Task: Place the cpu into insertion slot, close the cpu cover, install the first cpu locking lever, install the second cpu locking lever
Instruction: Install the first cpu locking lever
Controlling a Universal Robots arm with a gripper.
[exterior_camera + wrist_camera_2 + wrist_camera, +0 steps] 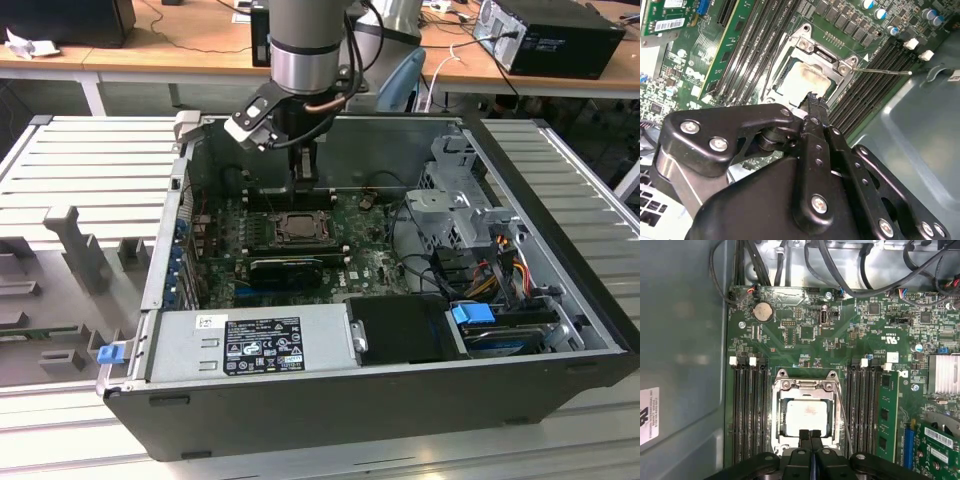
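Exterior view: an open computer case [330,400] lies on the table [90,160], and the arm reaches down into it from above.
Tool [303,175]: closed, the two fingertips pressed flat against each other with nothing between them.
Tool position: directly over one edge of the insertion slot [262,230]. In both wrist views [809,434] [812,98] the tips overlap the rim of the slot. I cannot tell whether they touch the metal or hang just above it.
Cpu [807,415]: seated flat inside the insertion slot, its pale top with a darker smudge showing in the middle. It also shows in the second wrist view [805,80] and, smaller, in the exterior view [297,228].
Cpu cover [802,385]: down over the insertion slot, its silver frame lying around the chip, which shows through the central window. The second wrist view shows its hinge end with two screws [821,51].
Locking lever [842,410]: a thin wire rod running along one side of the insertion slot, angled slightly away from it. In the second wrist view [885,71] it sticks out from a corner of the slot over the neighbouring memory slots.
Memory slots [747,410]: long black rows flanking the insertion slot on two opposite sides.
Power supply [250,345]: a grey box inside the case, well apart from the insertion slot.
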